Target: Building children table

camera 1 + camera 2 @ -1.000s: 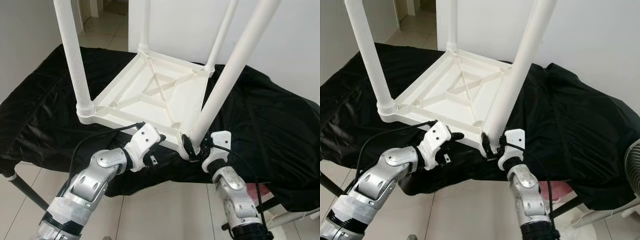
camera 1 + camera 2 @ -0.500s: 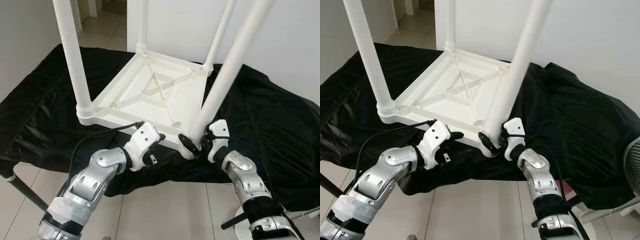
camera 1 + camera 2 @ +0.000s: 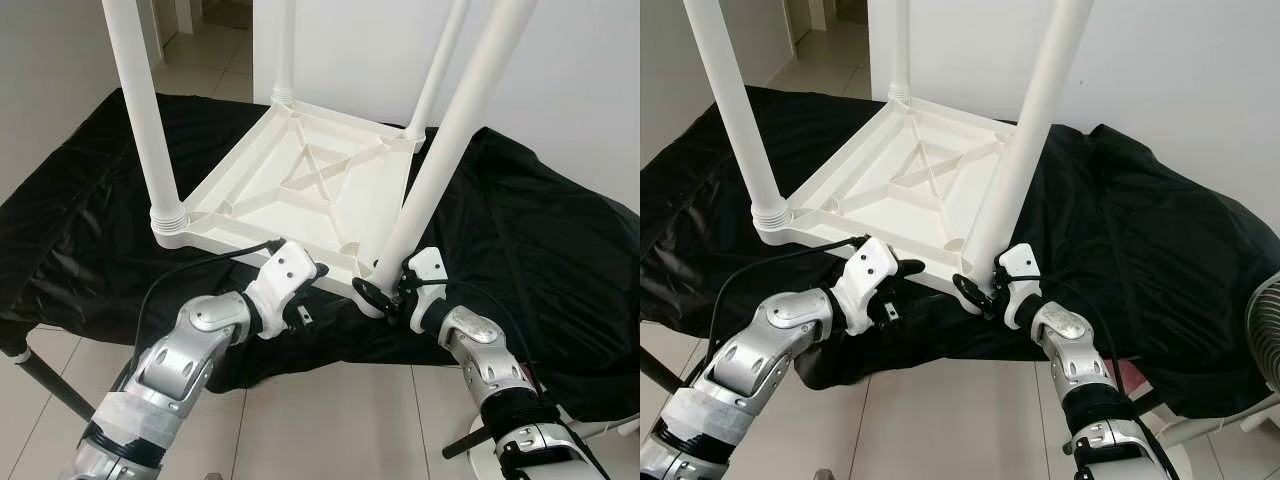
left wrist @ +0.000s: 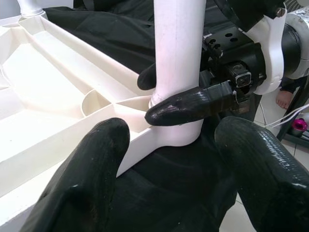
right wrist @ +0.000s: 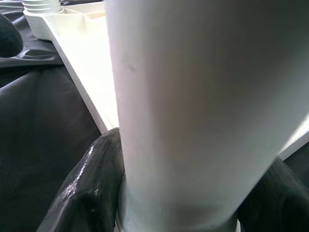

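White plastic table [image 3: 300, 195] with smooth, faintly glossy legs [image 3: 440, 160] on crinkled, slightly shiny black cloth [image 3: 540, 230]; glossy black rubbery fingers [image 4: 77, 179], brushed silver metal arms [image 3: 190, 345], pale tiled floor [image 3: 330, 420]

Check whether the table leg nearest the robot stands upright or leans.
Leaning. The nearest leg tilts toward the robot's right, while the other leg stands nearly straight on the upturned tabletop. The right end effector grips its base.

Four white legs [image 3: 140, 120] stand up from the upturned table [image 3: 310, 190], fencing its ribbed underside; open gaps lie between them. The right gripper [image 3: 385, 298] clamps the near leg's [image 3: 1015, 165] base, crowding that corner. Black cloth [image 3: 540, 230] to the right lies open.
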